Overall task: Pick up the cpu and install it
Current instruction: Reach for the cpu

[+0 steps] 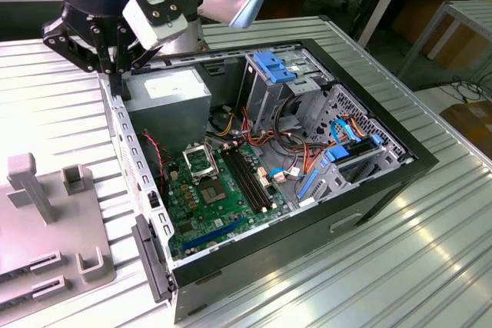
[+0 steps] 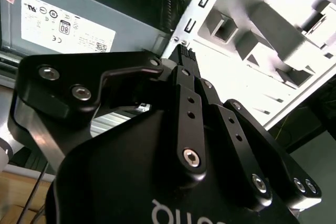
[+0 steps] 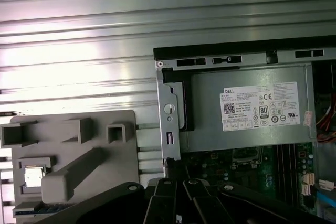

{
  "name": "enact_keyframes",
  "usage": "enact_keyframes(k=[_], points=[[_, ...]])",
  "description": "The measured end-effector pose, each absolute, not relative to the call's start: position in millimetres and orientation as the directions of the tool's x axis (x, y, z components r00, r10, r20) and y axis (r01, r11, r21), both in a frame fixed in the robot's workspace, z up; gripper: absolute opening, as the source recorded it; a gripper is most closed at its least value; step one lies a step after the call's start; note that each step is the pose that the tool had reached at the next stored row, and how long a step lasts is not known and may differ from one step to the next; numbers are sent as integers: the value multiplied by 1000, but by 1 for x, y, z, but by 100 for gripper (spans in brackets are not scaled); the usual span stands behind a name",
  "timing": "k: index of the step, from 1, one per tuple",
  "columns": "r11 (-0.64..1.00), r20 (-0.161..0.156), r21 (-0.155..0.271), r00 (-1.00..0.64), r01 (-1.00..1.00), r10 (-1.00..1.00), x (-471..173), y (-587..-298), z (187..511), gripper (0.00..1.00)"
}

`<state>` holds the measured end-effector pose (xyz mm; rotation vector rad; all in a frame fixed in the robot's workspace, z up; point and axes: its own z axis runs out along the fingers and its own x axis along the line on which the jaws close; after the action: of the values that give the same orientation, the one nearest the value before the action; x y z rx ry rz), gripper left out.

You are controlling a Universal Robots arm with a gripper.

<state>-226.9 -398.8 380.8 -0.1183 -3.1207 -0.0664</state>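
The gripper (image 1: 116, 86) hangs in the upper left of the exterior view, with its fingers pointing straight down. It is above the edge of the case (image 1: 384, 197), near the power supply (image 1: 169, 94). The two fingers are pressed together, and I see nothing between them, so I judge that the hand is closed and empty.

The cpu (image 3: 32, 176) is not taken yet. In the first wrist view it lies flat, pale face up, in a small square pocket of the grey fixture (image 1: 23, 247). In the exterior view this fixture stands on the table (image 1: 430, 266) at the lower left, just beside the case. I think the pocket is there to keep the chip in a known place and flat, so that it can be taken from above.

The case lies on its side with the open face up. For this reason the green board (image 1: 207, 197) looks upward, and the socket (image 1: 198, 160), in the middle of the frame, can be reached from above. I cannot tell whether the frame of the socket is open.

To my judgement the work is at its beginning: the hand is near the case edge, between the fixture and the socket, and touches neither.
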Motion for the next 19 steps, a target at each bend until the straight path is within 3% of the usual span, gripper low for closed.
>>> enact_keyframes(k=[19], points=[[996,19,42,-997,76,75,-270,-399,377,11]])
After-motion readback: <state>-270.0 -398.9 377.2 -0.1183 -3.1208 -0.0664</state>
